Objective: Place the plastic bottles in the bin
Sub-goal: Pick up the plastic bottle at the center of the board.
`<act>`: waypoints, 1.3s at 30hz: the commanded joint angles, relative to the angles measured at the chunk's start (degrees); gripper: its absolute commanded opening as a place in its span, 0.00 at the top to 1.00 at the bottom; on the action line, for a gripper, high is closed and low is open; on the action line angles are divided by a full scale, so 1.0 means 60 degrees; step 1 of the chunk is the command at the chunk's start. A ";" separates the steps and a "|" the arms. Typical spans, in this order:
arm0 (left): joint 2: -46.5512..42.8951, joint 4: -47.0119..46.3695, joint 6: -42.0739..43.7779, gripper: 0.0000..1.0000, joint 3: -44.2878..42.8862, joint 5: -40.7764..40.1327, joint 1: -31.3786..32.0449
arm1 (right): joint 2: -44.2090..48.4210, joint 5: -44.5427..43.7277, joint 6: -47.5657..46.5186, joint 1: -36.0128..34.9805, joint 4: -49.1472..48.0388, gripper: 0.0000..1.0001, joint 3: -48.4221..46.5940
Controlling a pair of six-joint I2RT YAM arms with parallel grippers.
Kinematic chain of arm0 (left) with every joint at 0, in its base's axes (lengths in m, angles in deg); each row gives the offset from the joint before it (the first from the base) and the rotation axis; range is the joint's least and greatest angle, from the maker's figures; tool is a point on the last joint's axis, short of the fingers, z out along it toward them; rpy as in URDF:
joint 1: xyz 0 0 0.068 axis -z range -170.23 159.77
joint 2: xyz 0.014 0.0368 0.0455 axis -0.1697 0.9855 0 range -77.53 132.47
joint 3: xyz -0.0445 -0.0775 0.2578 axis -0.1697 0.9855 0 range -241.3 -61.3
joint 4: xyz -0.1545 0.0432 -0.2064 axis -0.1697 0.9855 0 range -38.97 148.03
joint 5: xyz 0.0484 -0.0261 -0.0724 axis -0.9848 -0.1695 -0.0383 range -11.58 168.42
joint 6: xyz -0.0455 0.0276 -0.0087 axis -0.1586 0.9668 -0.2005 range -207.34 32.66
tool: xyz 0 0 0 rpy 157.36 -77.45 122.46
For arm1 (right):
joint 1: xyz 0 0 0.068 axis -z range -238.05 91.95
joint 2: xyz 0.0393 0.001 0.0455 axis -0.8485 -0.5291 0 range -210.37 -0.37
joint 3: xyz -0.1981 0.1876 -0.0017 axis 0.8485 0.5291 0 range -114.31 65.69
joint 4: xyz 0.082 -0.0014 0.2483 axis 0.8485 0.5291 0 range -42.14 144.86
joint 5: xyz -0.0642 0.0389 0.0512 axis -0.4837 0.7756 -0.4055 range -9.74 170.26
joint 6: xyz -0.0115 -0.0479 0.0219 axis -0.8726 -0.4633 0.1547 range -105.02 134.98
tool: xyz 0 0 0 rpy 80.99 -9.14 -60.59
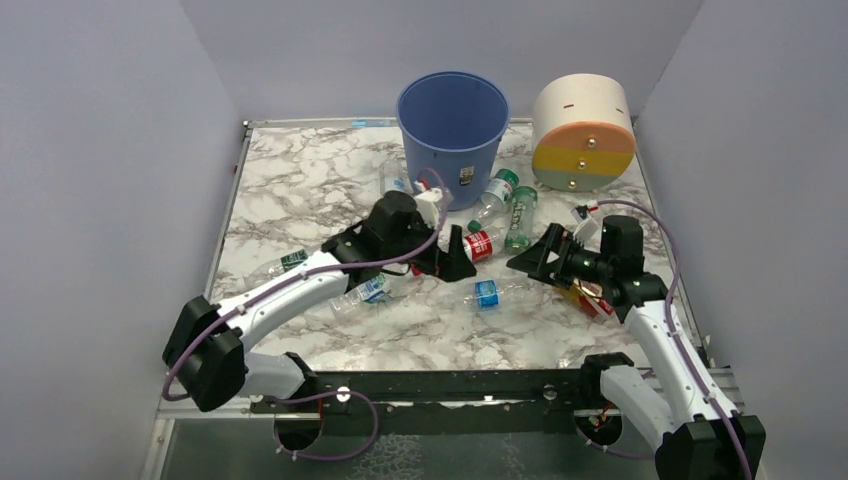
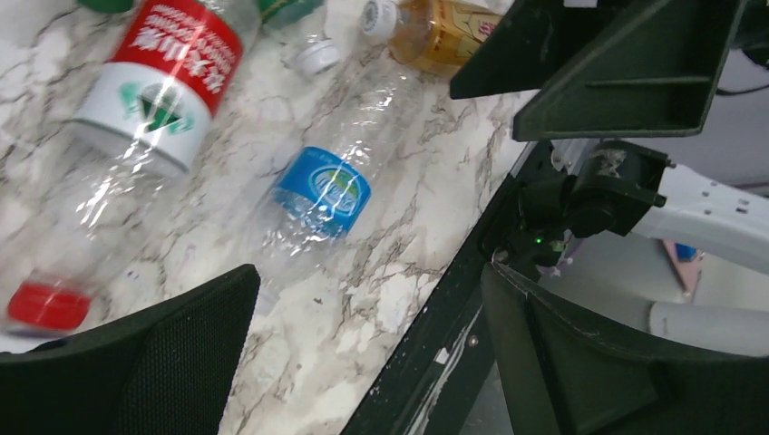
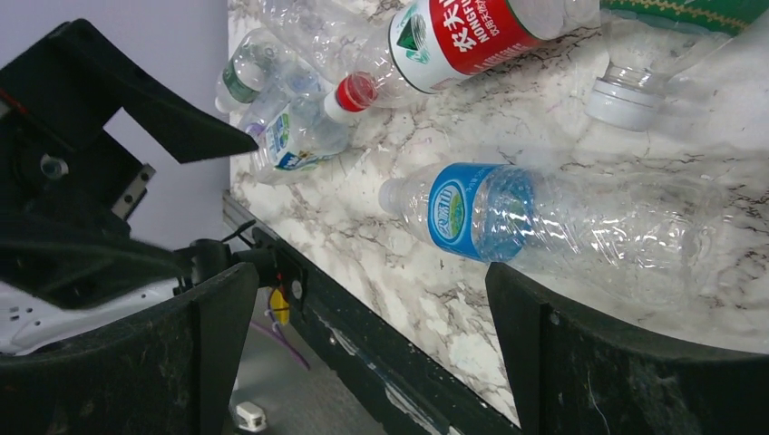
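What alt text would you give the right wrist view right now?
A clear blue-labelled bottle lies on the marble table just ahead of the open right gripper. Beyond it lie a red-labelled bottle and more bottles; nothing is held.

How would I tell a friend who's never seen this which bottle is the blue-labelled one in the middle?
Start at the blue bin at the marble table's far side and come toward the near edge. Between the left gripper and the right gripper a clear bottle lies on its side, alone. Its bright blue label marks it, unlike the red-labelled bottle and green-labelled bottle beyond.
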 commanded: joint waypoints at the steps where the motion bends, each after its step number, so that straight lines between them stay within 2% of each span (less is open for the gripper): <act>1: 0.0982 0.0365 0.1363 0.01 -0.0935 -0.2051 0.1543 | -0.0152 0.0023 0.0825 -0.0021 -0.0149 0.01 -0.0059; 3: 0.1426 0.0548 0.1755 0.01 -0.1240 -0.2667 0.1981 | -0.0166 0.0099 0.0926 -0.0014 -0.0196 0.01 -0.0187; 6: 0.1834 0.0585 0.2196 0.01 -0.1383 -0.3178 0.2166 | 0.0250 -0.0644 0.0880 -0.0013 0.0457 0.01 -0.0922; 10: 0.2347 0.0374 0.2671 0.01 -0.1532 -0.3063 0.2362 | 0.0807 -0.1758 0.0498 -0.0009 0.1453 0.01 -0.2232; 15: 0.3398 0.0293 0.2999 0.01 -0.1926 -0.2851 0.2602 | 0.0812 -0.2080 0.0160 -0.0013 0.2269 0.01 -0.3466; 24: 0.4992 0.0431 0.3624 0.01 -0.2686 -0.3177 0.3143 | 0.1160 -0.1731 0.0213 -0.0015 0.2287 0.01 -0.3088; 34: 0.5560 0.0651 0.3795 0.01 -0.2695 -0.3728 0.3450 | 0.1253 -0.1478 0.0255 -0.0013 0.2098 0.00 -0.2663; 39: 0.5527 0.0722 0.3781 0.13 -0.2692 -0.3907 0.3488 | 0.1291 -0.1405 0.0288 -0.0014 0.2019 0.00 -0.2545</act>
